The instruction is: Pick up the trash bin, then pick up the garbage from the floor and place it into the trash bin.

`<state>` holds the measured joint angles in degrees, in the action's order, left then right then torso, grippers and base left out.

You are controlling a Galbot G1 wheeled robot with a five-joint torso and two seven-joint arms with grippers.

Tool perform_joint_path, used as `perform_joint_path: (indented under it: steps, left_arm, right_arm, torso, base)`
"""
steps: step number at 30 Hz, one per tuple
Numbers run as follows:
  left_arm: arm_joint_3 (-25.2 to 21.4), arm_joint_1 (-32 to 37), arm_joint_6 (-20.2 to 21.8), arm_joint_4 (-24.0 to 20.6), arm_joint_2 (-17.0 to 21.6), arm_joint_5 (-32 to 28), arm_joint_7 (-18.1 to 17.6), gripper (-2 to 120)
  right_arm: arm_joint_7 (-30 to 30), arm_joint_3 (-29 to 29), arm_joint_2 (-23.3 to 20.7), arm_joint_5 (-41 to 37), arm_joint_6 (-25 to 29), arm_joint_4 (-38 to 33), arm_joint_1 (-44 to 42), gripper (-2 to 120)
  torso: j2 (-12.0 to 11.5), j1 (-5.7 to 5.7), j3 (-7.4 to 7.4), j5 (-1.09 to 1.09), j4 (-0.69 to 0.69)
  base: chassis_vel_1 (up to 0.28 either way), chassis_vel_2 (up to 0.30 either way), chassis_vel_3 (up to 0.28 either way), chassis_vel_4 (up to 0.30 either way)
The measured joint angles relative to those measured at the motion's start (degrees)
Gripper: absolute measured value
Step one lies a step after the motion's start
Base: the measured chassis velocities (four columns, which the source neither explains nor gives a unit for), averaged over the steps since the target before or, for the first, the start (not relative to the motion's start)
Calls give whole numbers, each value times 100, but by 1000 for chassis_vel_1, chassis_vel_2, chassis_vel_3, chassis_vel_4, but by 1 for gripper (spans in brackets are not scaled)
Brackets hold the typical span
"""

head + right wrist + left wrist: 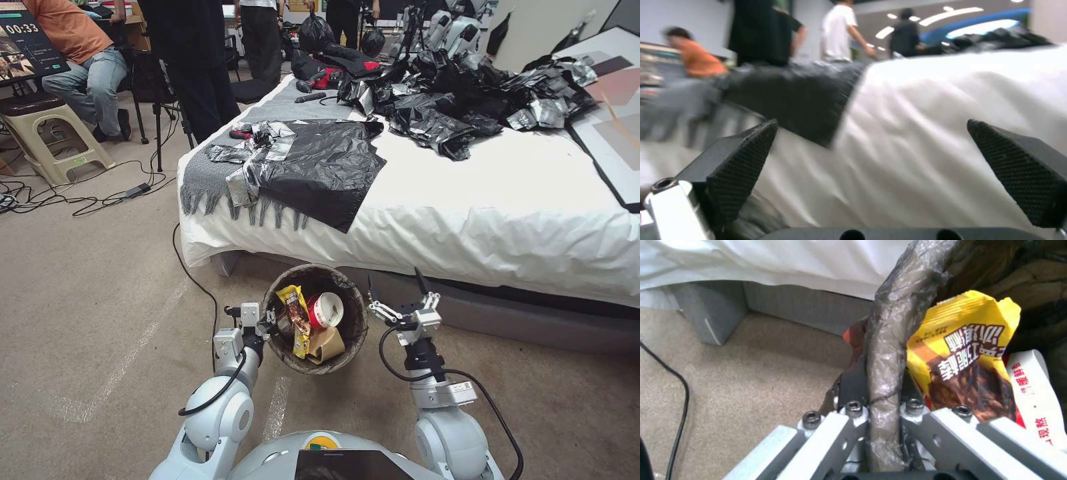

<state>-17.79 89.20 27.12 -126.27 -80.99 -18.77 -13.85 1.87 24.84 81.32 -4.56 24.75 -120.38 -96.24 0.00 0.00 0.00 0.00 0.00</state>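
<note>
Trash bin (315, 319): round pail, crinkled dark liner bag folded over rim, on the beige carpet (87, 287) in front of the bed (507, 220). Inside: yellow snack wrapper (295, 313), red-and-white paper cup (325, 310), brown cardboard piece (325, 345).

Left gripper (267, 325): at the bin's left rim, arm bent up from the shoulder, fingers clamped on the bagged rim (882, 380), one inside, one outside.

Right gripper (398, 292): just right of the bin, pointing up toward the bed's white sheet (929, 133); textured black fingertips (740, 156) spread wide, holding nothing.
</note>
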Motion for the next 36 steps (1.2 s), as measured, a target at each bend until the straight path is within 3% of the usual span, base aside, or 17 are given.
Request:
perform_joint_path:
  steps: [10,36]
  left_arm:
    - [-41,10,-16,-21,13,-4,4,0]
    - [-25,16,-104,-58,8,-19,55,0]
  right_arm:
    - [113,216,160,45,318,517,-115,100]
    - [-61,345,142,11,441,724,29,100]
  torso:
    - [0,0,0,0,0]
    - [0,0,0,0,0]
  base:
    - [0,0,0,0]
    - [15,15,16,15]
